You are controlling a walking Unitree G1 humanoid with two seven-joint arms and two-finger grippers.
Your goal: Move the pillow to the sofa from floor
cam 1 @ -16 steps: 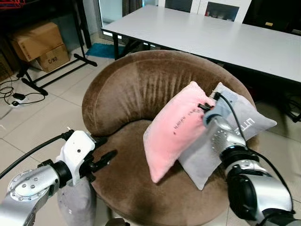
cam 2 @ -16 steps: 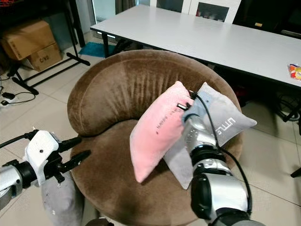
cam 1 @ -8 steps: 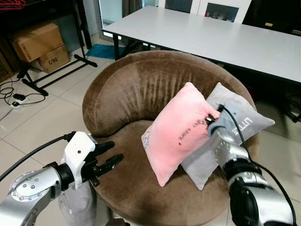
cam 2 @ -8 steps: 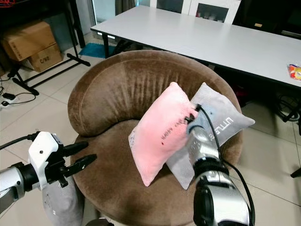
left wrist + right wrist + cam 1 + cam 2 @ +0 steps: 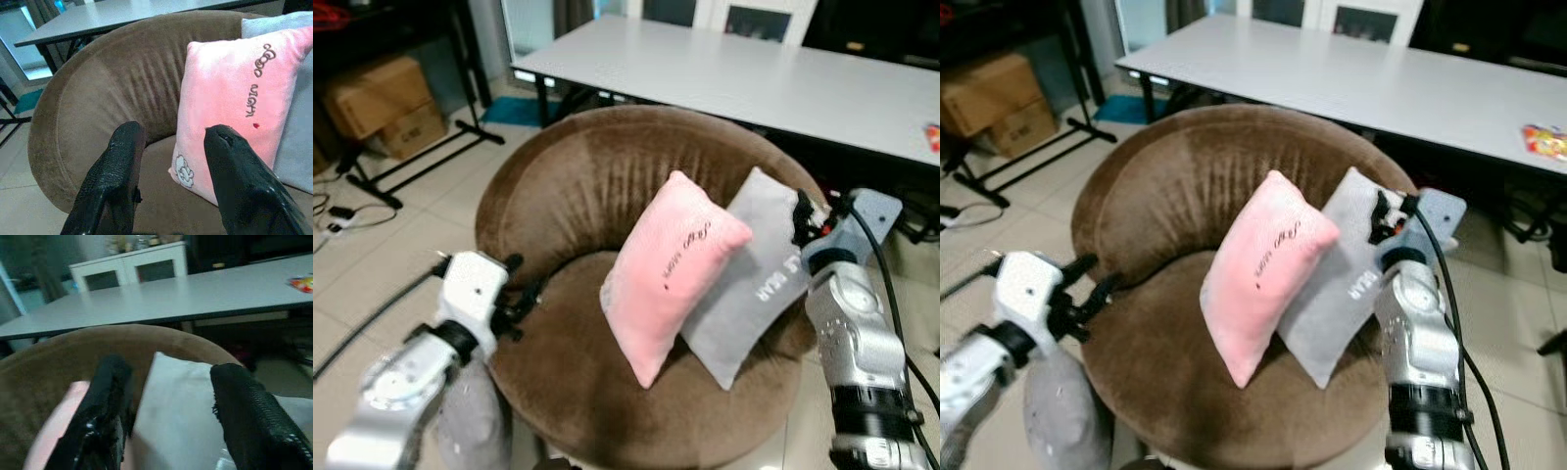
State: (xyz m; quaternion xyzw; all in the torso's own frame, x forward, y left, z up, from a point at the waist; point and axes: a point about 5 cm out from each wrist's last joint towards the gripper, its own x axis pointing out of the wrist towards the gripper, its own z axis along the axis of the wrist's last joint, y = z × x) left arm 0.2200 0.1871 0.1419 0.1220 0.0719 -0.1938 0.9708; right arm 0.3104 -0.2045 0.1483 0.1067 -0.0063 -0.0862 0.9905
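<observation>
The round brown sofa point(image 5: 578, 186) carries the pink pillow point(image 5: 671, 269), leaning against a grey pillow point(image 5: 759, 284). The right gripper point(image 5: 161, 406), jaws wide and empty, hovers beside them; it should retreat clear without nudging either. The left gripper point(image 5: 173, 171) is likewise spread.

Two pillows lean on the sofa point(image 5: 578, 186) seat against its backrest — the pillow point(image 5: 671, 269) at centre, another pillow point(image 5: 754, 284) just behind it toward the right edge. A table point(image 5: 724, 73) stands behind the sofa; boxes point(image 5: 386, 103) sit far left.
</observation>
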